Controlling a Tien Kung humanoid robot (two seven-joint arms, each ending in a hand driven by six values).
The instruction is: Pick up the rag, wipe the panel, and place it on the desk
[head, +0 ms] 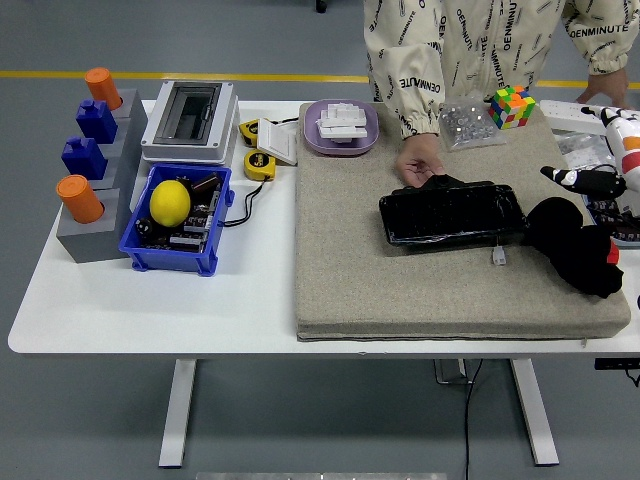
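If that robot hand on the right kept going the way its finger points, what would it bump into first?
The right hand points left over the mat. Going straight on, it would probably first meet the black panel, or the person's hand holding it. The hand's height is unclear, so it might pass above.

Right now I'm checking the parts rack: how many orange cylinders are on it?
2: one orange cylinder on the grey rack's far top step, the other on its near bottom step.
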